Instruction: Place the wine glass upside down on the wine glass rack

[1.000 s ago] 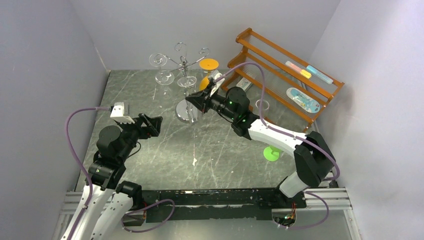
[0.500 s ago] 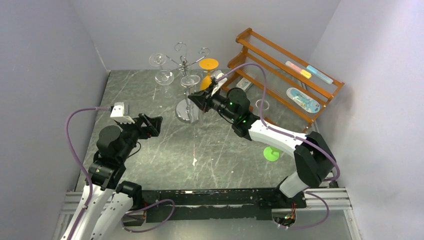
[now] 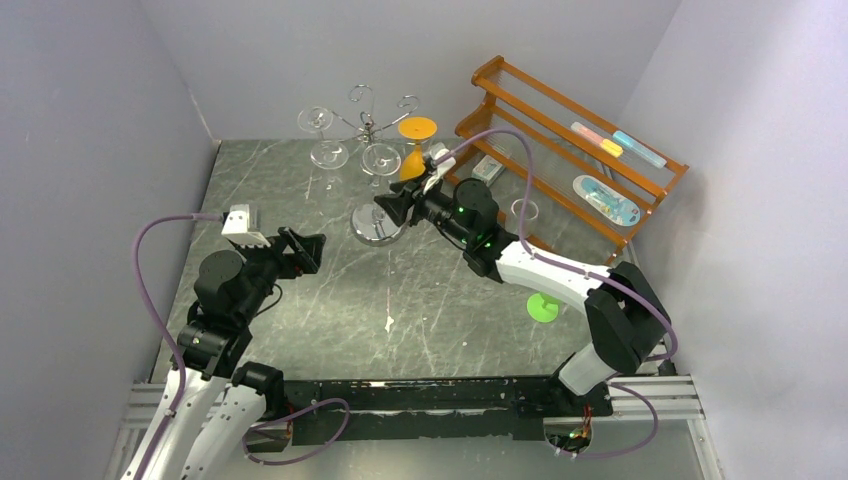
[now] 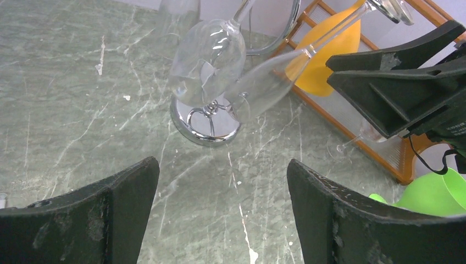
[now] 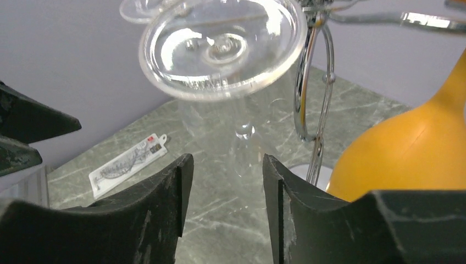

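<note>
The clear wine glass (image 3: 381, 158) hangs upside down from an arm of the chrome wine glass rack (image 3: 370, 122). Its round foot (image 5: 222, 47) is on top and its stem (image 5: 242, 132) points down. My right gripper (image 5: 227, 162) is open just in front of the stem, with nothing between its fingers. In the top view the right gripper (image 3: 386, 208) is over the rack's mirrored base (image 3: 372, 228). My left gripper (image 4: 222, 165) is open and empty, high over the table (image 4: 82, 110) to the left of the rack base (image 4: 206, 118).
A second clear glass (image 3: 328, 150) and an orange glass (image 3: 414, 150) also hang on the rack. An orange-brown wooden shelf (image 3: 560, 130) stands at the back right, with a clear glass (image 3: 525, 212) at its foot. A green glass (image 3: 543, 307) lies under the right arm. A flat packet (image 5: 126, 162) lies on the table.
My right gripper has opened and let go of the wine glass stem. The glass now hangs free on the rack. The left arm has not moved.
</note>
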Robot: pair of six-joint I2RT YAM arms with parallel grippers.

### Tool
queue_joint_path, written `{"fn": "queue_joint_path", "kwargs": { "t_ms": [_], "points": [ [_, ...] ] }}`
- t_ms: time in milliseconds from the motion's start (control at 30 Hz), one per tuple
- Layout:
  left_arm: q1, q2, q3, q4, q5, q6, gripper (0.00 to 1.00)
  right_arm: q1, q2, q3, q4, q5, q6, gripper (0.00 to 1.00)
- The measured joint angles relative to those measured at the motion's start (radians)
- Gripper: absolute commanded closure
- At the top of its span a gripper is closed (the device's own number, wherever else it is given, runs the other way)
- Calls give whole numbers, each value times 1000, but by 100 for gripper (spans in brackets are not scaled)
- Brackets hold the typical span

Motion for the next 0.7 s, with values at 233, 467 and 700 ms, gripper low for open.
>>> {"fn": "queue_joint_path", "kwargs": {
  "t_ms": [233,467,700],
  "points": [
    [0,0,0,-10,0,0,8,0,-61,-58,-39,-5,27,35],
    [0,-11,0,-26,-1,1,4,0,-279,-107,-188,27,38,31],
    [0,-36,0,-29,-4,0,4,0,-516,-116,-479,316,109,19]
  ]
}}
